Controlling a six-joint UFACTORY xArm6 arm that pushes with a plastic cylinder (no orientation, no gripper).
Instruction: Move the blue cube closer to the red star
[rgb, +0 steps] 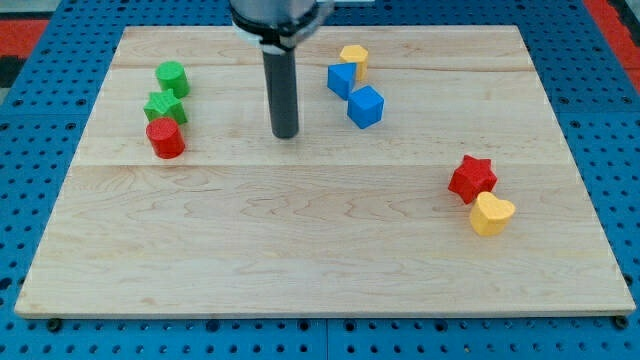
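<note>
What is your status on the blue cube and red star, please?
My tip on bare board, left of blue cube, not touching. Red star far off at lower right, yellow block against it. Path between looks open.

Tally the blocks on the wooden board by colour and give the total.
Green: 2, a green cylinder and a green star.
Red: 2, a red cylinder and a red star.
Blue: 2, a blue block and a blue cube.
Yellow: 2, a yellow hexagon and a yellow heart.
Total: 8.

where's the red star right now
The red star-shaped block sits at the view's right on the wooden board, touching the yellow heart-shaped block just below it.
</note>
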